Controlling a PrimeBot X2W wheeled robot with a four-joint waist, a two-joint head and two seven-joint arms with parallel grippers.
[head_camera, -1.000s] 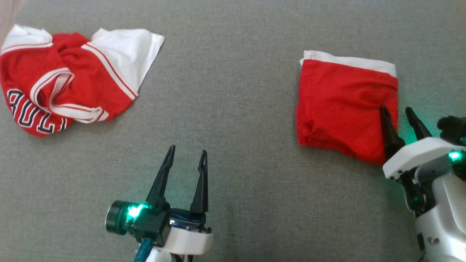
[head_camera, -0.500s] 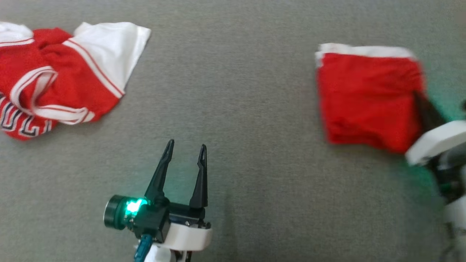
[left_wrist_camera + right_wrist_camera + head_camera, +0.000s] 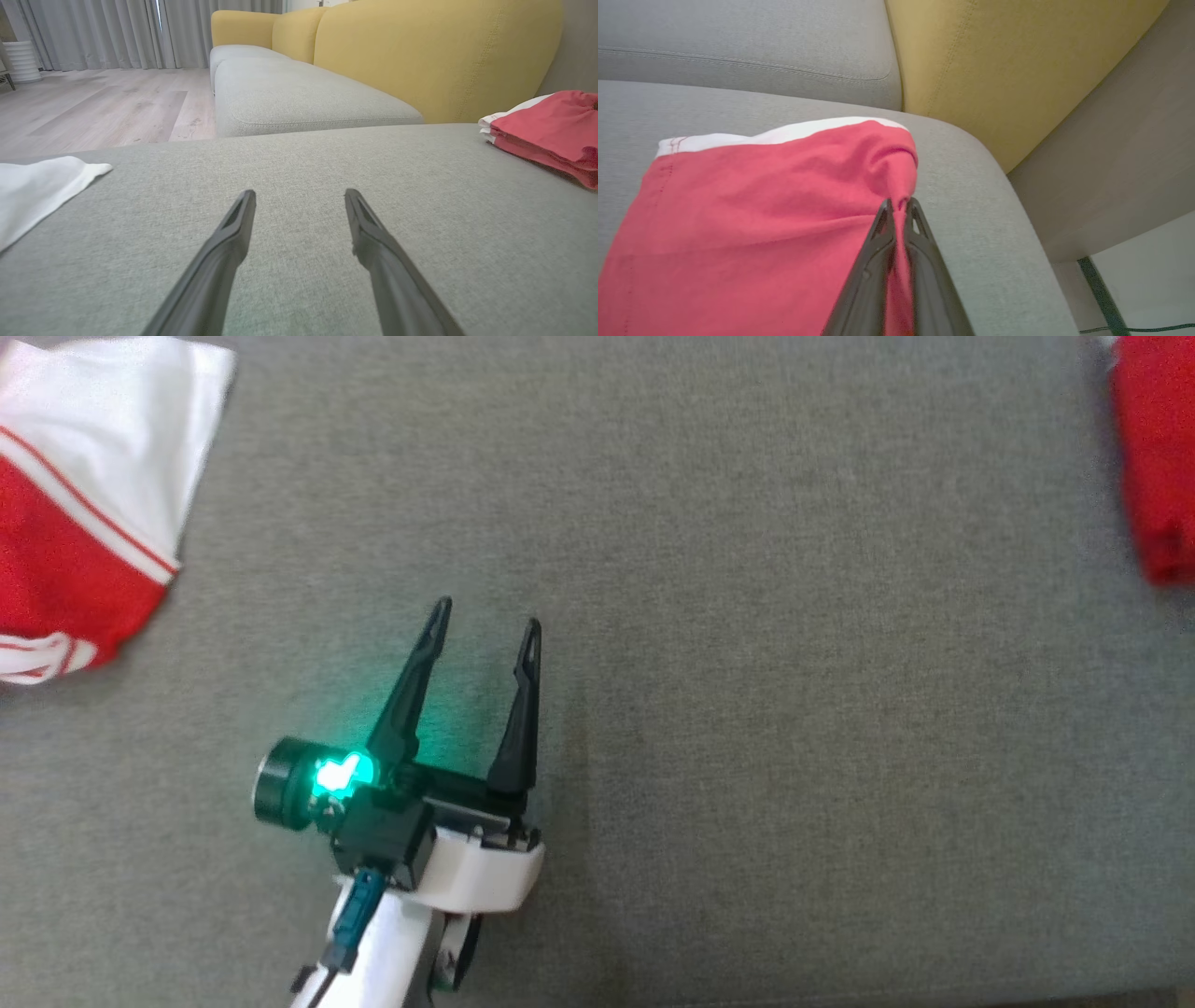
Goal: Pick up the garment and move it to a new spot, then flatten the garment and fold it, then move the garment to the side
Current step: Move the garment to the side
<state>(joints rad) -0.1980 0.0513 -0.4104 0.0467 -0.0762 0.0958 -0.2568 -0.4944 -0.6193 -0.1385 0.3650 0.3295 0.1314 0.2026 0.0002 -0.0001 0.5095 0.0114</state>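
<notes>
The left gripper (image 3: 486, 612) is hovering well to the left of the folded red garment (image 3: 761, 196), its jaws standing wide apart with nothing between them. Its pale forearm (image 3: 373, 957) is stretching out behind it, and a green light (image 3: 338, 773) is glowing at the wrist. The right gripper (image 3: 899, 201) is pinching that garment's right-hand edge, with its jaws pressed together on a tuck of red cloth.

The head view looks almost straight down on the cushion (image 3: 747, 709) from well above, with the left gripper (image 3: 487, 612) at lower left; the left wrist view sits low over that cushion, facing along it toward the backrest (image 3: 420, 56) and floor (image 3: 93, 102); the right wrist view is close on the garment (image 3: 761, 200), tilted down; head and left wrist views share the garment at right edge and the jersey (image 3: 103, 420) at left.
</notes>
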